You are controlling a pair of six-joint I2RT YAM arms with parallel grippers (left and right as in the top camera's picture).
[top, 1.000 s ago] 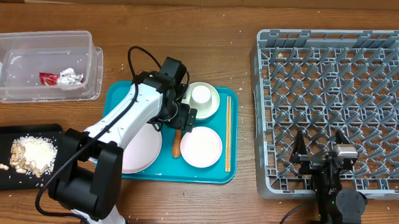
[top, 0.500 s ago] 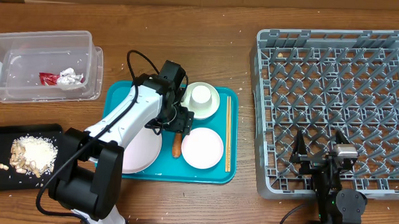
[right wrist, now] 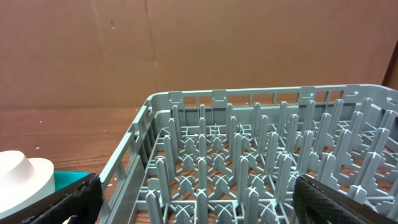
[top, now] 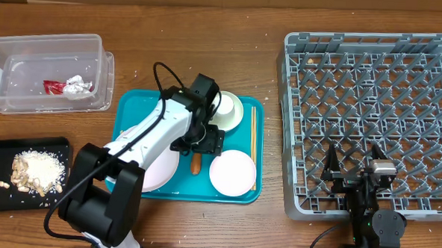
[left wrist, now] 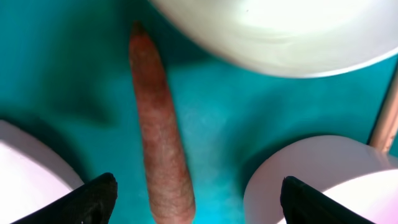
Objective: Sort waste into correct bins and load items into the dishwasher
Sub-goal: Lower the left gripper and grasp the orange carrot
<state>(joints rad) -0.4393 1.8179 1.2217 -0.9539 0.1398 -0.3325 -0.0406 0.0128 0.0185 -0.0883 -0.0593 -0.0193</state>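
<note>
The small orange carrot [left wrist: 163, 143] lies flat on the teal plastic tray [left wrist: 68, 62], between a large white plate [left wrist: 28, 171] and a smaller white plate [left wrist: 311, 171]. Its long body runs straight out from the left gripper [left wrist: 198, 202], thin tip pointing away. The gripper's fingers are wide apart, one on each side of the thick end, not touching it.

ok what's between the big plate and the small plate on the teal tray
The orange carrot, lying on bare tray; clearest in the left wrist view.

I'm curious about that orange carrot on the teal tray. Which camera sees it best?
The left wrist view: the carrot shows close up, nearly full length, ahead of the open left gripper. Overhead, only its lower end peeks from under it. The right wrist view misses it.
</note>
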